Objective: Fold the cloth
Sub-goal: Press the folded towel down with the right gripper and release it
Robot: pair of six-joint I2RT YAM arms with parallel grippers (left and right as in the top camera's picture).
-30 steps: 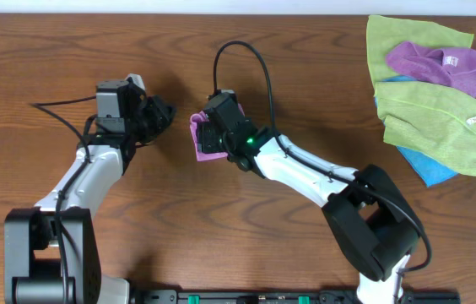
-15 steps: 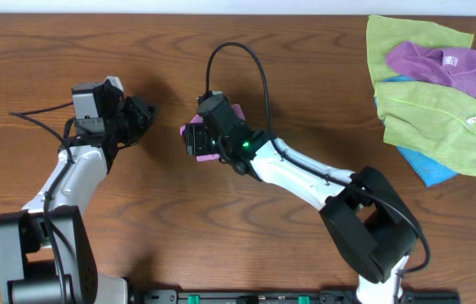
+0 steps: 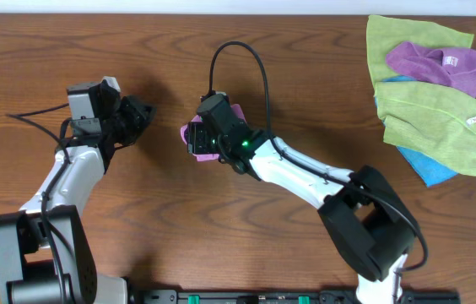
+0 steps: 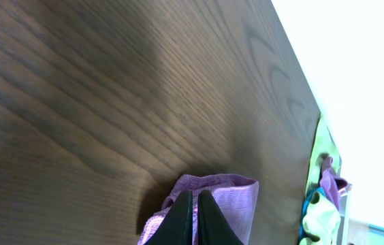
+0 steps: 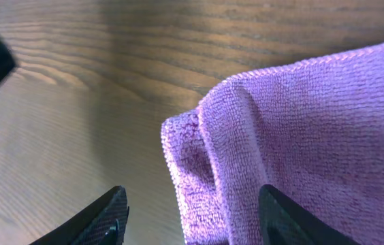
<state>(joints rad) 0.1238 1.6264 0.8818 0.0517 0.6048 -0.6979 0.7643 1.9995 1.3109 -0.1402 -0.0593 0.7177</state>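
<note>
The right gripper (image 3: 200,143) hides most of the cloth (image 3: 185,133); green cloths (image 3: 440,127) overlie blue cloth (image 3: 428,169).

One pinkish cloth (image 5: 314,136), one violet cloth (image 3: 428,61), two green cloths (image 3: 415,38) (image 3: 440,127), one blue cloth (image 3: 428,169)

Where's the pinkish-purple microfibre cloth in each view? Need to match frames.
Overhead: pinkish-purple microfibre cloth left of centre, only edges showing.
Left wrist: bottom centre, just past the shut left end effector.
Right wrist: fills the right half, bunched edge inside the open right end effector.
Shared landmark: the brown wood-grain table.
</note>
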